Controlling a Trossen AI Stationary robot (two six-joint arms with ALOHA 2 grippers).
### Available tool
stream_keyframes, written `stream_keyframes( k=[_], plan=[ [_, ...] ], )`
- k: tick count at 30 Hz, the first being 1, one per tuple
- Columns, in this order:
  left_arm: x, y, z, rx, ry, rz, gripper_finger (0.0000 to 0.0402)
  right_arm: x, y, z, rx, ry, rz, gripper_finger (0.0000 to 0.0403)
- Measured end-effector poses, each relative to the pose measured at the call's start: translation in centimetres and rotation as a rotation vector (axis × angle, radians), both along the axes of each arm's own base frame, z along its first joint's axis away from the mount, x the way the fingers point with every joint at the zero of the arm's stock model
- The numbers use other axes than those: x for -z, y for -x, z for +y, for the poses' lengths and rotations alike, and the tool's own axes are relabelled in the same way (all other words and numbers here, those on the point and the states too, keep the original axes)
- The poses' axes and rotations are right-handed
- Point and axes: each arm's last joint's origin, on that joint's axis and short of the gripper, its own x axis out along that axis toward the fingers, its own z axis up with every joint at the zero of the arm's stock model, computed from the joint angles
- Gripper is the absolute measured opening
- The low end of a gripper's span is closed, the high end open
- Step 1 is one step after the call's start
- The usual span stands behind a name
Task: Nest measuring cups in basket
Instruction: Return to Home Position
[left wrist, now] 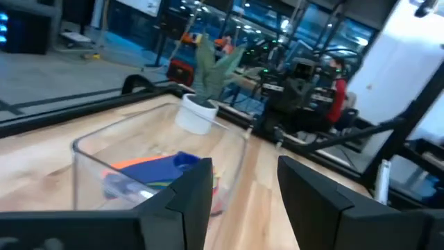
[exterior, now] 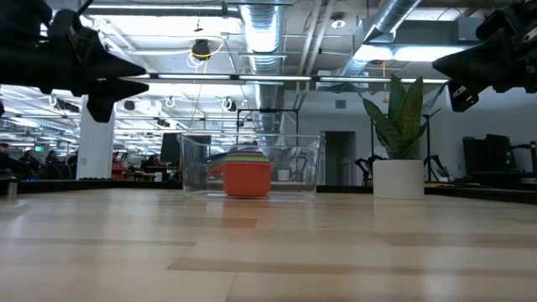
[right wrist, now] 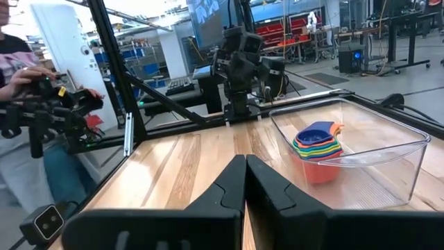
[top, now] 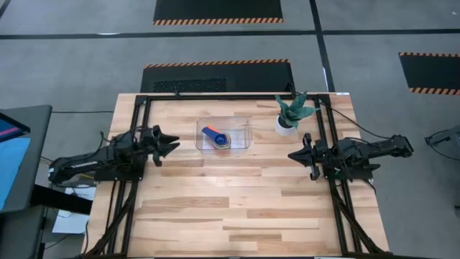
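Note:
The measuring cups [top: 215,137] sit nested in one stack inside the clear basket [top: 244,124], which stands on the table's far middle. The orange cup [exterior: 247,178] is outermost, with coloured rims above it and a blue cup [right wrist: 316,132] on top. My left gripper [top: 171,146] hovers open to the left of the basket, pointing level toward it, with nothing between its fingers [left wrist: 201,184]. My right gripper [top: 293,155] hovers shut to the right of the basket, also level, and touches nothing. Both stand clear above the table [exterior: 268,243].
A white pot with a green plant [top: 286,124] stands just right of the basket, near the far edge. A black frame [top: 144,108] runs along the table's left, far and right sides. A person [right wrist: 14,76] stands at the near side of the table. The near half of the tabletop [top: 237,208] is bare wood.

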Motion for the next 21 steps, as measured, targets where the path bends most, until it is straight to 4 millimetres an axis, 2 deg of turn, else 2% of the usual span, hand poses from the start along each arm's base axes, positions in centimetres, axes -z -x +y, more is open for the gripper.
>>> stream_keyframes(
  k=[21],
  plan=[
    [0.04, -0.11, -0.30, 0.034, 0.001, 0.005, 0.0153, 0.05, -0.01, 0.00, 0.000, 0.000, 0.003, 0.0033]
  ],
)
